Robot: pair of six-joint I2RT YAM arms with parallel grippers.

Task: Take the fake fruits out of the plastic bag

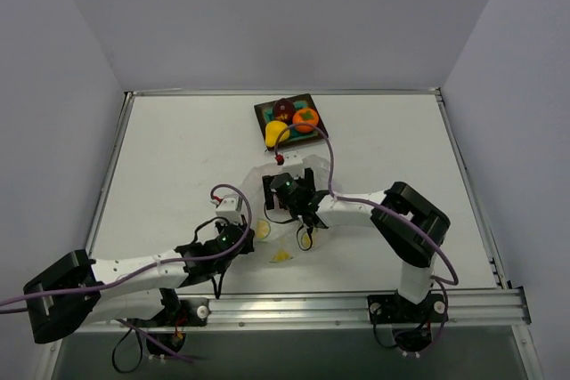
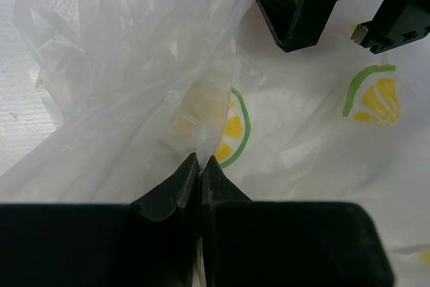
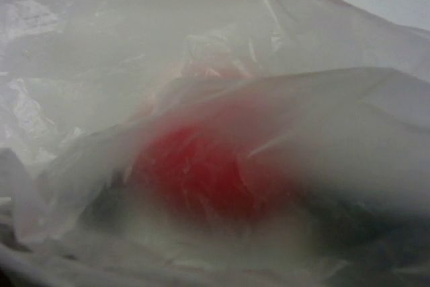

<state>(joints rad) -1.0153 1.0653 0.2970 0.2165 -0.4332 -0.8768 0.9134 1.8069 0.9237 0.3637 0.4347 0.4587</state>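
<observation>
Status: three fruits on plate, red one at the bag

Fake fruits, top view: maroon fruit (image 1: 283,110), orange fruit (image 1: 305,119) and yellow pear (image 1: 276,133) are bunched together on the square dark-rimmed plate (image 1: 260,112) at the far side of the table (image 1: 178,157). All three are glossy. The pear is at the plate's near-left corner, overhanging the rim.

Red fruit (image 1: 280,158) is off the plate, under the right gripper at the plastic bag (image 1: 276,220). In the right wrist view it's a blurred bright red round blob (image 3: 201,173) behind crinkled, milky-looking film. I can't tell whether that film is wrapped around it or just draped in front.

The bag is transparent and heavily creased, lying mid-table between the two arms. Lemon-slice prints (image 2: 376,99) are yellow with green arcs. Three or so show through in the top view.

Left gripper (image 2: 199,165) has its fingers pressed together with a fold of bag film pinched at the tips. The film fans up and out from the pinch.

Right gripper (image 1: 287,175) sits over the bag's far part, pointing at the plate. In the left wrist view its fingers stand apart, with a bit of red showing in the gap. Nothing is clamped. I can't tell whether the fingers touch the red fruit.
</observation>
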